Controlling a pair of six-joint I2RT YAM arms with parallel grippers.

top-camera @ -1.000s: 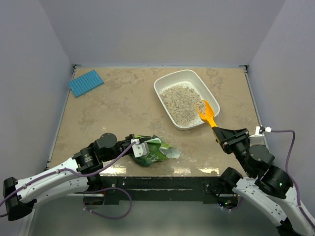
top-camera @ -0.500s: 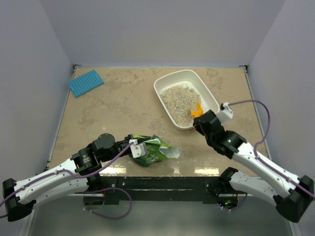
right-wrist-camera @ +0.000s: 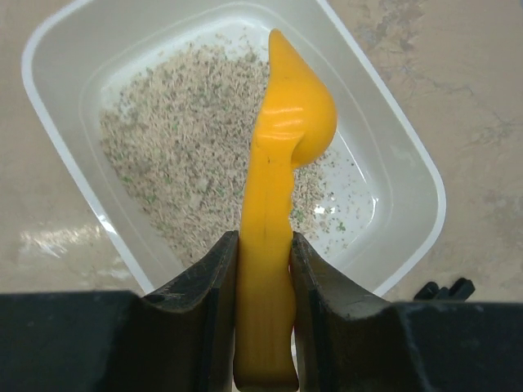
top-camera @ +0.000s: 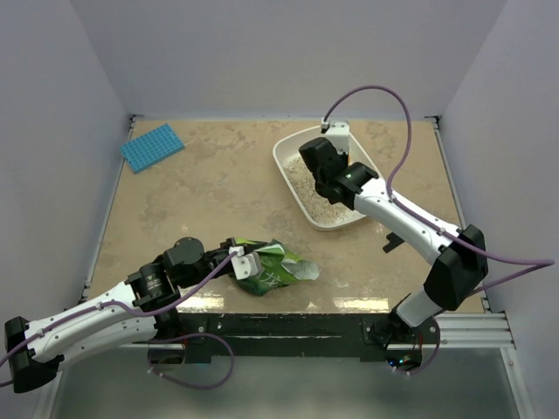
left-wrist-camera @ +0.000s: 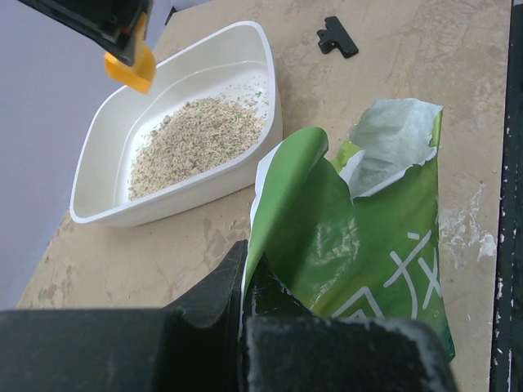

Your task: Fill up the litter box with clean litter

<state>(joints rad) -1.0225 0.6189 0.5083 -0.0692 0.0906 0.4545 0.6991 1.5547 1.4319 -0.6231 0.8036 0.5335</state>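
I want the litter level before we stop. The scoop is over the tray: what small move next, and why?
Probably lower the scoop in the right gripper into the litter and drag some toward the bare side of the litter box. The litter lies over the middle and along one long side; under the scoop's bowl only scattered grains show.

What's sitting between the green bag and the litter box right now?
Nothing: bare tabletop separates the green bag and the litter box, clearest in the left wrist view. The black clip lies off to one side.
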